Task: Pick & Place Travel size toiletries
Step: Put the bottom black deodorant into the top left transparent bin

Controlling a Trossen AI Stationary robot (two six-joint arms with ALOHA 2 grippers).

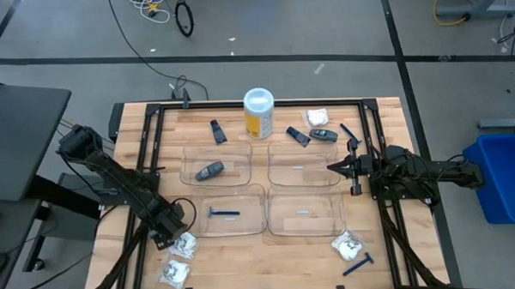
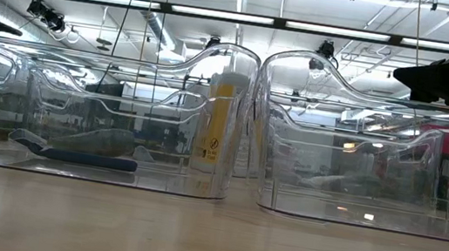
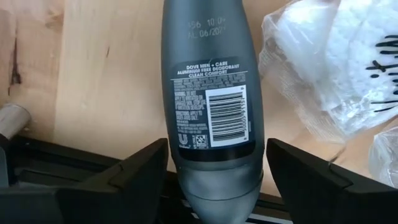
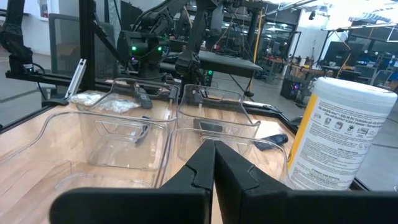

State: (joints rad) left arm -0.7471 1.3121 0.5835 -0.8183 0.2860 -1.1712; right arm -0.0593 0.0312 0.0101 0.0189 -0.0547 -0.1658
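- Left gripper (image 3: 214,171) at the table's 7 o'clock, jaws spread astride a grey stick (image 3: 210,93), seemingly not yet clamped.
- Right gripper (image 1: 334,167) clenched, empty, waiting at 3 o'clock.
- Binned: one stick (image 1: 210,171), one razor (image 1: 223,213).
- Left out: packets (image 1: 348,243), tubes, razors.

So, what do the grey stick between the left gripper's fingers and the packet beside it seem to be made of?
Grey stick: probably hard plastic with a satin finish; soft sheen, printed label, stamped date. Packet: thin clear plastic film, judging by shiny crinkles, over something white inside.
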